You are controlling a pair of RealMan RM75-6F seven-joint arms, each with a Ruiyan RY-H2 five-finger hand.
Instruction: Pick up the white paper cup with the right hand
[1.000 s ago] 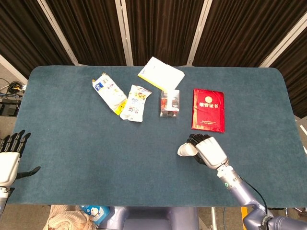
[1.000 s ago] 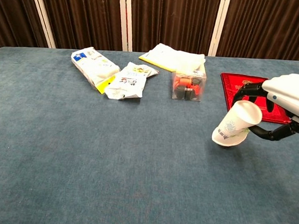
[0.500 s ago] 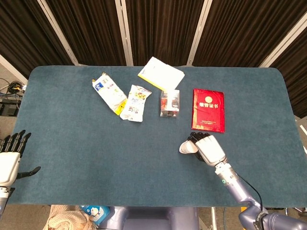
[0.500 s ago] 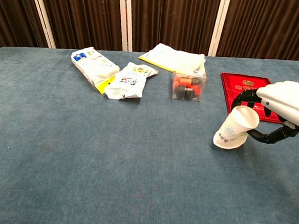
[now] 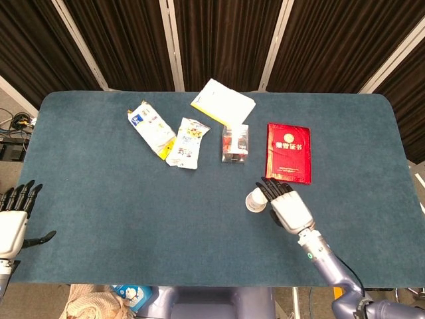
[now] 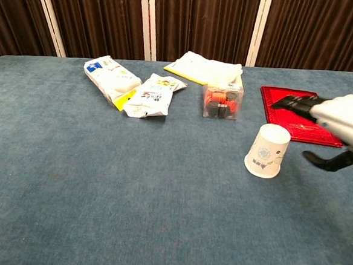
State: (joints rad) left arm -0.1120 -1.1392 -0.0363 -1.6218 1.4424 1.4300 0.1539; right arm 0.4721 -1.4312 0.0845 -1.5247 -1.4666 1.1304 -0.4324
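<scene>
On the blue desk (image 6: pixel 100 188) I see the white paper cup (image 6: pixel 265 151) standing upside down, just beside my right hand (image 5: pixel 287 204), whose fingers are spread and holding nothing.

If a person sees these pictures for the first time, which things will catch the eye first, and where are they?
The white paper cup stands upside down on the blue table, alone near the right side. Just right of it hangs the right hand with its fingers spread, not touching the cup. Behind them a bright red booklet lies flat, the strongest colour on the table.
</scene>
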